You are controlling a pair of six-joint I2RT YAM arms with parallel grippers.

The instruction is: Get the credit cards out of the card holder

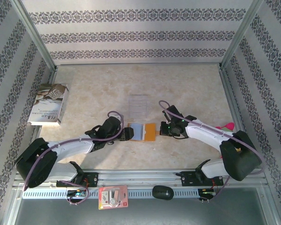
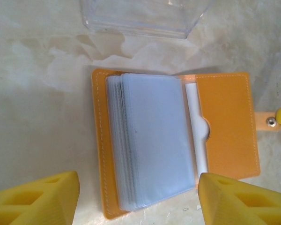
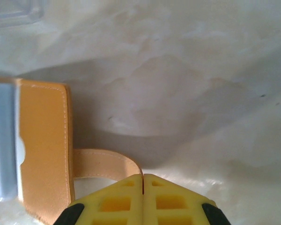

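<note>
**While the tab is pinned, the cards sit inside**

Since the card holder (image 2: 225,126) lies spread open and flat on the table (image 2: 37,93), the opening step looks done and the emptying not yet begun. Of the credit cards, the one I can make out is a white edge (image 2: 195,112) tucked in the orange pocket behind its thumb notch. Whether the stack of grey-blue sleeves (image 2: 154,136) holds more cannot be told from here.

Holder and cards lie just ahead of the left gripper (image 2: 138,176), roughly centred on the gap between its jaws. Those jaws stand wide, with nothing between them and touching nothing. The white card edge is nearer the right-hand jaw than the other.

At the holder's far side, its snap tab (image 3: 103,164) runs straight into the right gripper (image 3: 143,178). That gripper's jaws are pressed together on the tab's end, apparently anchoring the holder.

Beyond the holder, past the left jaws' reach, stands a clear plastic stand (image 2: 140,18).

What is left, as I judge it, is everything that counts: drawing out each card and laying it down.
</note>
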